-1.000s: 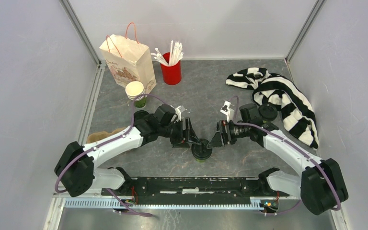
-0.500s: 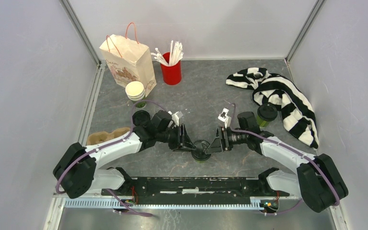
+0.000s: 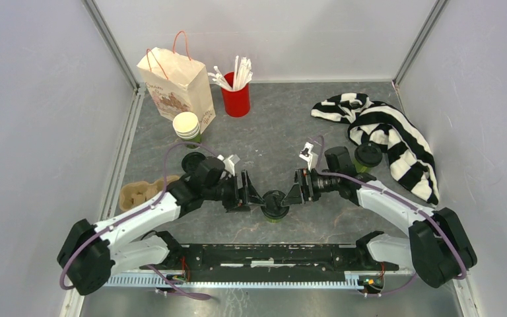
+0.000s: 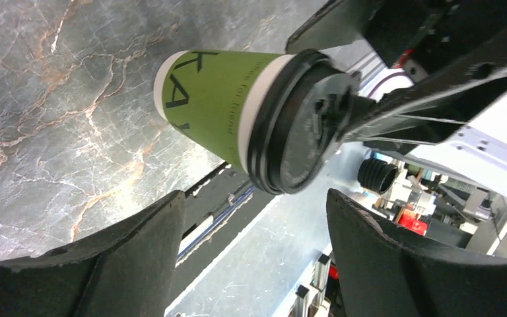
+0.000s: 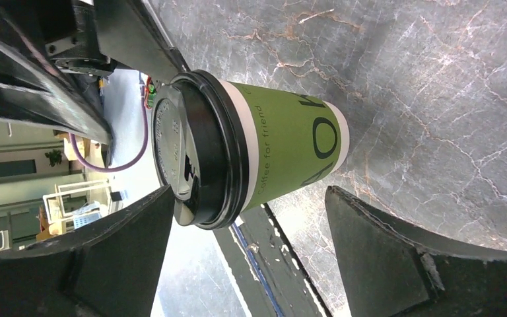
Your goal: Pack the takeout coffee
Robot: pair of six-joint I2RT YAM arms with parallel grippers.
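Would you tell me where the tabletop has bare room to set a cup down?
The widest bare patch of the dark marbled tabletop lies between the red cup of white sticks and the black-and-white striped cloth. Crowded: the left side, around the paper bag, stacked lidless green cups and brown cardboard carrier, and the centre by the black-lidded green cup.

Paper bag (image 3: 177,86) rear left, lidless cup stack (image 3: 187,125) before it, red cup (image 3: 236,99) alongside; striped cloth (image 3: 384,135) right; cardboard tray (image 3: 135,193) left.
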